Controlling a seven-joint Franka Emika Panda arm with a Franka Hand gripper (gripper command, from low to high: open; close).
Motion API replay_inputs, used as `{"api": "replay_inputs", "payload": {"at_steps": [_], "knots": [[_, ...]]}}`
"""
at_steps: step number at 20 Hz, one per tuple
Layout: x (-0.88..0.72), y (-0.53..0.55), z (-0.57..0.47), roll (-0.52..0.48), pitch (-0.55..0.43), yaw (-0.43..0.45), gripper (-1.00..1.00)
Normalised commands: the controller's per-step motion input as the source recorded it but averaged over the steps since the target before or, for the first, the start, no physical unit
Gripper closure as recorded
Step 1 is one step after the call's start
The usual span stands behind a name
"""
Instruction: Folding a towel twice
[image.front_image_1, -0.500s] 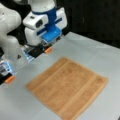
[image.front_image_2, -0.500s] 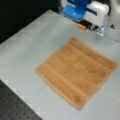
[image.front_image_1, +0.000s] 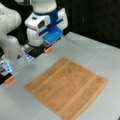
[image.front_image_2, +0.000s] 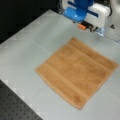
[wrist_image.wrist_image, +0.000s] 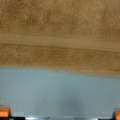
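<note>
Towel (image.front_image_1: 67, 87) lies flat, unfolded, orange-brown, beside spread fingers (wrist_image.wrist_image: 5, 112).

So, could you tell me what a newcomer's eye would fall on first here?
The orange-brown towel lies flat and unfolded in the middle of the grey table. The white and blue gripper hovers beyond its far corner with the jaws wide apart, holding nothing.
</note>
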Motion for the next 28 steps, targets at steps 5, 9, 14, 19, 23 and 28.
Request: {"api": "replay_inputs", "payload": {"at_steps": [5,9,14,19,23,28], "knots": [[0.46,0.30,0.06,-0.015,0.137,-0.052,-1.00],[0.47,0.27,0.11,0.003,0.171,-0.193,-1.00],[0.59,0.41,0.03,0.051,0.222,-0.306,-1.00],[0.68,0.44,0.02,0.080,0.272,-0.380,-1.00],[0.65,0.34,-0.02,0.091,0.212,-0.416,-1.00],[0.56,0.30,-0.09,0.030,0.160,-0.392,-1.00]]}}
